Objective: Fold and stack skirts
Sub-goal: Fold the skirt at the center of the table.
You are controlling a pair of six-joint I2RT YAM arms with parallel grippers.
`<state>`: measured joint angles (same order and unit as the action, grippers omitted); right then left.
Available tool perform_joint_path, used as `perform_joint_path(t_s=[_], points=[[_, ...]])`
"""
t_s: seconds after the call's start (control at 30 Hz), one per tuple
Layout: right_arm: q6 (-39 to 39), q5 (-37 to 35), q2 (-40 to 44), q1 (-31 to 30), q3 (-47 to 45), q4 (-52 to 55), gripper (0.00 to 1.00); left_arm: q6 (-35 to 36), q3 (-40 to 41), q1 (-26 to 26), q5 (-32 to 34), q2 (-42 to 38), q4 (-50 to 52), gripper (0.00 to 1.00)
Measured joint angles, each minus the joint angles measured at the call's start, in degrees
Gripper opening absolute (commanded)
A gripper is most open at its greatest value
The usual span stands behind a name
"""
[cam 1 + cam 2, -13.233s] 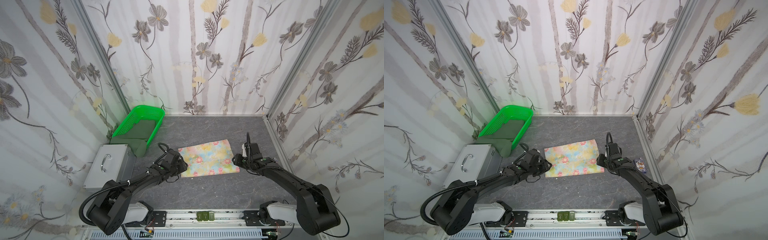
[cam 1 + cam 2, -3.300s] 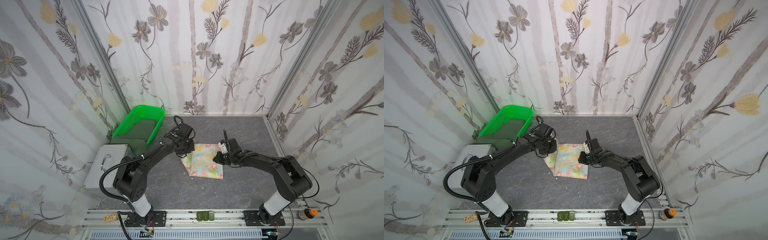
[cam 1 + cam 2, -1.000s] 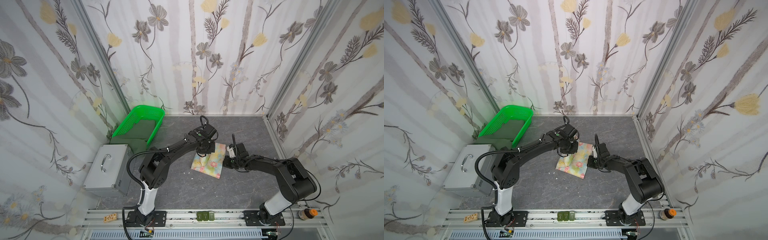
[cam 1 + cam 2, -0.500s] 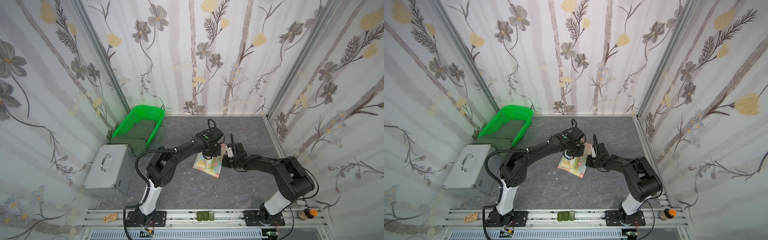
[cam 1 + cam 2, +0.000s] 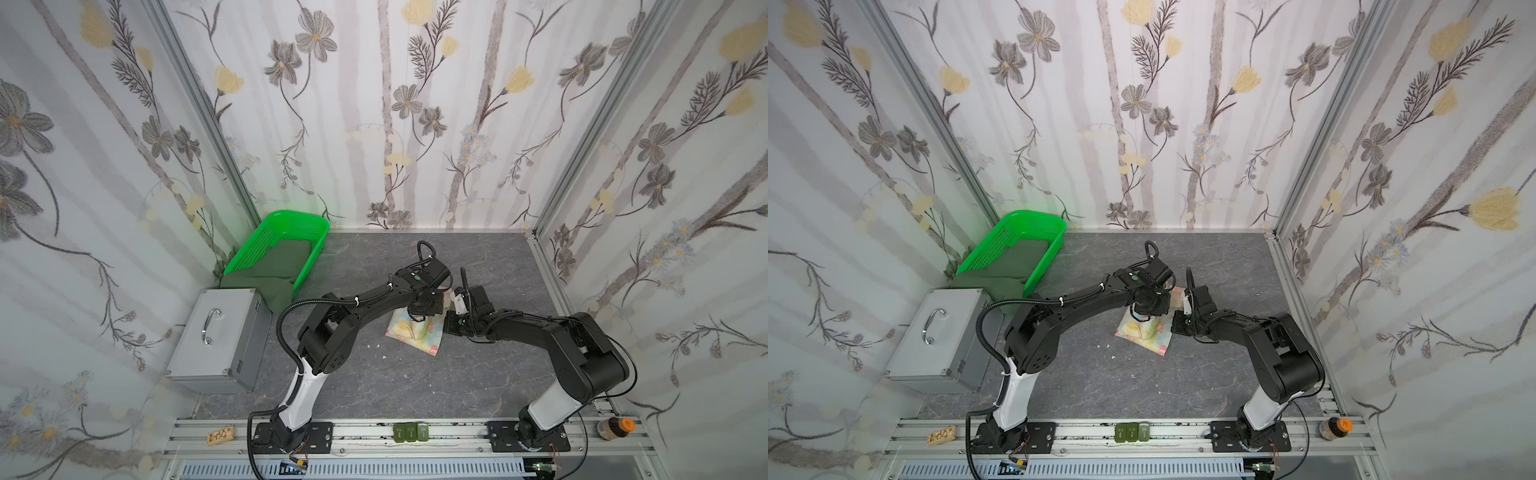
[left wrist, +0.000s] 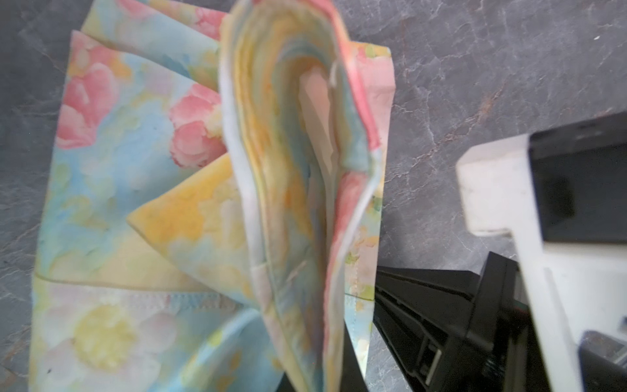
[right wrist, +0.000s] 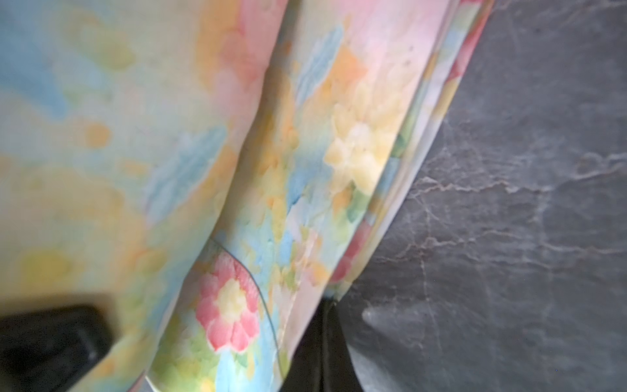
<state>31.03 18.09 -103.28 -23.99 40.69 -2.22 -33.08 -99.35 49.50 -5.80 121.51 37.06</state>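
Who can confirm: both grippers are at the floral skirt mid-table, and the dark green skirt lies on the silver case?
Wrong spot: the dark green skirt lies in the green basket, spilling over its near end, not on the silver case. Both top views show it. Rest is right.

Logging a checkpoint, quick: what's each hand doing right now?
Left hand: closed, holding a lifted fold of the floral skirt.
Right hand: closed, pinching the same skirt's edge.

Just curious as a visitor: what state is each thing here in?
Pastel floral cloth skirt: partly folded, one flap lifted.
Plain dark green cloth skirt: not folded, spilling from basket.
Bright green plastic mesh basket: holds that skirt.
Silver metal case: shut.
Left gripper: shut on floral skirt.
Right gripper: shut on floral skirt.
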Motion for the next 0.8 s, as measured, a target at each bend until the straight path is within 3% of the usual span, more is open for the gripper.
perform_joint_path(t_s=[0.8], points=[[0.07,0.04,0.02,-0.07,-0.04,-0.09,0.00,-1.42,1.64,-1.05,5.79,-1.18,-0.07,0.00]])
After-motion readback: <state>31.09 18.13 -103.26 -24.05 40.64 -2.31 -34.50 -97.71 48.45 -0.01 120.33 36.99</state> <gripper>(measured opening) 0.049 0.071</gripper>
